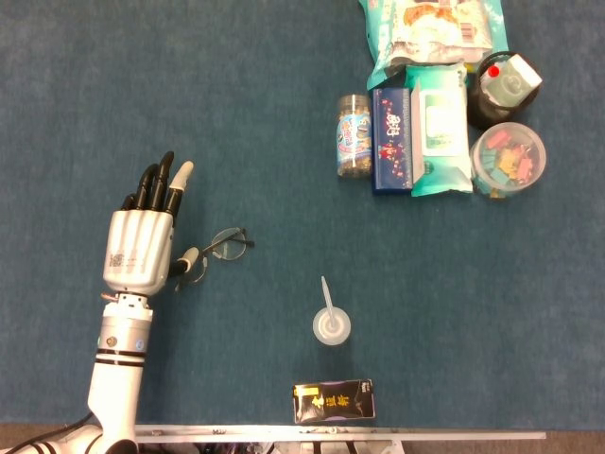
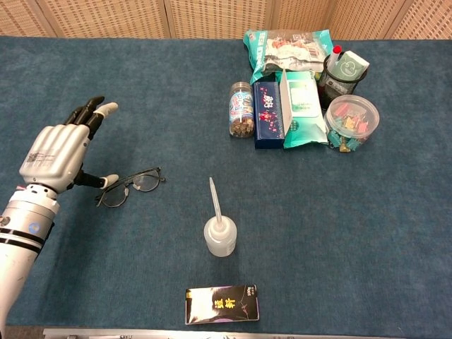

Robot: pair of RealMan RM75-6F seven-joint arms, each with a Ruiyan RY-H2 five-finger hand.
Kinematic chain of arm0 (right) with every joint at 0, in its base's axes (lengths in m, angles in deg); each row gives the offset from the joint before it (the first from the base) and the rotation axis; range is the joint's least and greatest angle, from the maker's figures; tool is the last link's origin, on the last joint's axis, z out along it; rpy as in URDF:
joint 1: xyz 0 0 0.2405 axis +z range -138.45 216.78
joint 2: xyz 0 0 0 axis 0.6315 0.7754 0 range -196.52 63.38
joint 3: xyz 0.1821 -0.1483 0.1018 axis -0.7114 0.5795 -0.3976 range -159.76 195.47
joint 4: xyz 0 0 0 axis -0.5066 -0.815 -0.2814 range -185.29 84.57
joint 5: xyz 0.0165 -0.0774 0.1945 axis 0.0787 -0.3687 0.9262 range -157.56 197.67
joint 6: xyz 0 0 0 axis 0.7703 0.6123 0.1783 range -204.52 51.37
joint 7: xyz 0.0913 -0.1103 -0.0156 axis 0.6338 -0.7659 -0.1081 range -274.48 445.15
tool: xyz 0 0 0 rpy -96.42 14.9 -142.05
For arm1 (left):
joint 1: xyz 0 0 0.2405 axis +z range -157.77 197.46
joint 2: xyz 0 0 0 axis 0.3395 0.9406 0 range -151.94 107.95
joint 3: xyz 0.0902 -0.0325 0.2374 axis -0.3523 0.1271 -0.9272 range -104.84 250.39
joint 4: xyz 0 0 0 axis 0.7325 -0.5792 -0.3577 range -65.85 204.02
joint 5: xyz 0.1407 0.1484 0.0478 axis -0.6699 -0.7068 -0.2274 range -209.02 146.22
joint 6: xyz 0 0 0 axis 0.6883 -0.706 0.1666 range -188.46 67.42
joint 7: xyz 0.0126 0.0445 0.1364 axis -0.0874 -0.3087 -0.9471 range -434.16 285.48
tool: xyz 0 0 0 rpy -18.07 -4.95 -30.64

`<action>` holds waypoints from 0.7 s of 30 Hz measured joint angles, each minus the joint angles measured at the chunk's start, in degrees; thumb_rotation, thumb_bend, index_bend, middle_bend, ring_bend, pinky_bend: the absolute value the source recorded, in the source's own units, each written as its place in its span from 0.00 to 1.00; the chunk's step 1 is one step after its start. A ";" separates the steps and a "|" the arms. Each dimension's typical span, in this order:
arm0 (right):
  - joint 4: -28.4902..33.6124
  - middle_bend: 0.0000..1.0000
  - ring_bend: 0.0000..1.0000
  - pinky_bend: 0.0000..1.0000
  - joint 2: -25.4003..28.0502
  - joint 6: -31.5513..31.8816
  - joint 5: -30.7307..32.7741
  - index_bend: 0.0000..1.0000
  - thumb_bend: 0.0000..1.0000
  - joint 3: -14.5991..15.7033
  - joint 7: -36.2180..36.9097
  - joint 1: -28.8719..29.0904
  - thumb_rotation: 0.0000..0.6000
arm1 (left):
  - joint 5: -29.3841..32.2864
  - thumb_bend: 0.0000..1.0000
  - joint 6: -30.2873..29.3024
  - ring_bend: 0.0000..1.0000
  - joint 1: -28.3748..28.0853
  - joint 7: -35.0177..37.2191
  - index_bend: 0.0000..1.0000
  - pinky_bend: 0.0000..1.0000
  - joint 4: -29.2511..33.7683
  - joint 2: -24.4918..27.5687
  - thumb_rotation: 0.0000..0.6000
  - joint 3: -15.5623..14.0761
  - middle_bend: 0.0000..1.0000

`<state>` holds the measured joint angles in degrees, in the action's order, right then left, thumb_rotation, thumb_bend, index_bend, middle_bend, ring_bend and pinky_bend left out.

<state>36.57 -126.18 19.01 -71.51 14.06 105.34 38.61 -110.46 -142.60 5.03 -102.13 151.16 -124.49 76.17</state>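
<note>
Left hand [image 2: 58,151] flat, thumb at glasses [image 2: 130,186] edge.

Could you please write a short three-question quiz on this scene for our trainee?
1. True or false: the left hand grips the glasses.
2. Which thing lies nearest the squeeze bottle? A) black box B) jar C) tub of clips
3. Fill in: the wipes pack lies between the blue box and the ____.

Key:
1. False; the hand is flat with fingers stretched out, the thumb tip at the glasses' left end, nothing held.
2. A
3. tub of clips
</note>
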 measured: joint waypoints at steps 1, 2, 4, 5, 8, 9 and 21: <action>-0.02 0.45 0.32 0.30 0.01 0.02 0.03 0.56 0.52 -0.01 0.02 -0.02 1.00 | -0.09 0.12 0.03 0.09 0.04 0.29 0.08 0.35 -0.30 -0.13 1.00 0.00 0.00; -0.02 0.45 0.32 0.30 0.02 0.06 0.06 0.56 0.52 -0.03 0.04 -0.05 1.00 | -0.16 0.12 0.04 0.09 0.07 0.50 0.08 0.35 -0.52 -0.22 1.00 0.00 0.00; -0.02 0.45 0.32 0.30 0.04 0.19 0.11 0.56 0.52 -0.07 0.07 -0.11 1.00 | -0.27 0.12 0.06 0.09 0.17 0.97 0.08 0.35 -1.02 -0.38 1.00 -0.02 0.00; -0.02 0.45 0.32 0.30 0.06 0.30 0.12 0.56 0.52 -0.08 0.13 -0.18 1.00 | -0.31 0.12 0.07 0.09 0.22 1.16 0.08 0.35 -1.23 -0.43 1.00 -0.01 0.00; -0.01 0.45 0.32 0.30 0.11 0.62 0.21 0.56 0.52 -0.16 0.29 -0.35 1.00 | -0.38 0.12 0.10 0.09 0.38 1.74 0.08 0.35 -1.82 -0.53 1.00 0.04 0.00; -0.02 0.45 0.32 0.30 0.13 0.73 0.24 0.56 0.52 -0.19 0.35 -0.41 1.00 | -0.41 0.12 0.10 0.09 0.42 1.86 0.08 0.35 -1.98 -0.55 1.00 0.05 0.00; -0.09 0.45 0.32 0.30 0.21 1.18 0.24 0.56 0.52 -0.30 0.73 -0.72 1.00 | -1.93 0.12 -0.06 0.09 0.65 2.45 0.08 0.35 -4.38 -0.83 1.00 -0.37 0.00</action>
<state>36.49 -125.97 20.19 -71.26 13.76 106.07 37.89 -112.38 -142.66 5.67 -99.69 146.79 -125.32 75.80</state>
